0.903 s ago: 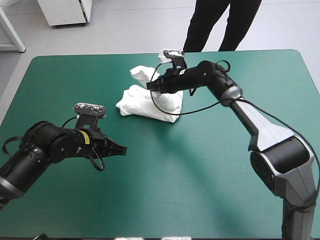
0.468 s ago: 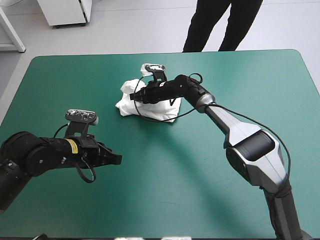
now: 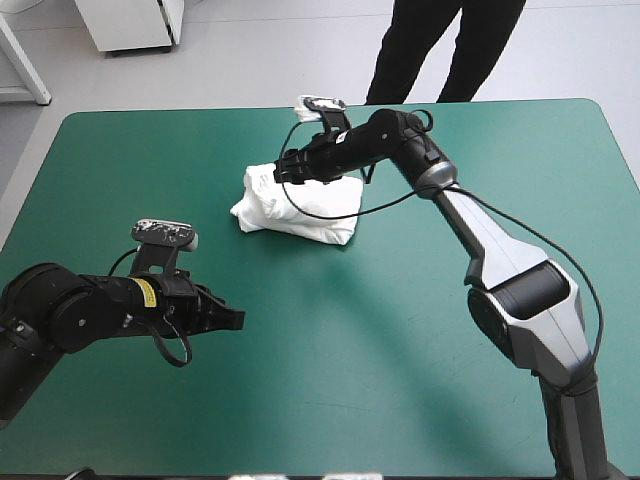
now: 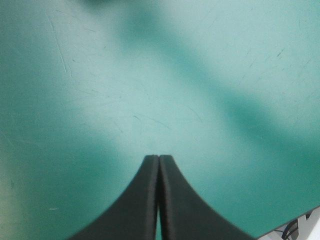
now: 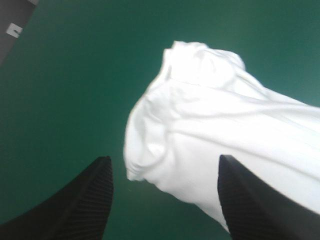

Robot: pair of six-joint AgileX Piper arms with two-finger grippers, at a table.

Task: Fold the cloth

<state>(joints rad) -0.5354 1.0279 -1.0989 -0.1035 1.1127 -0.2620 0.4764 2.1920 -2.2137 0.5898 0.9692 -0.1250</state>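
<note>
The table fills the high view, its teal-green cover flat and smooth, with rounded far corners at upper left and upper right; up close in the left wrist view the cover shows fine scratches. At lower left the left gripper is held well above bare cover, pointing toward the frame's right, its black fingers pressed together into one pointed arch with nothing between them. From it a broad stretch of bare cover runs across the lower centre to the near edge. Above centre-left lies the T-shirt, a folded white bundle well in from every edge. Its long axis runs roughly across the frame, dipping slightly toward the lower right, with a rumpled lump at its upper-left end and a straighter edge along the side nearer the camera. The right gripper hangs over that upper-left end, reaching in from the right and pointing left. In the right wrist view its fingers stand wide apart and hold nothing, with the bundle's rounded end between and ahead of them; whether they touch the fabric cannot be told. The whole right third of the cover is bare out to the right edge.
</note>
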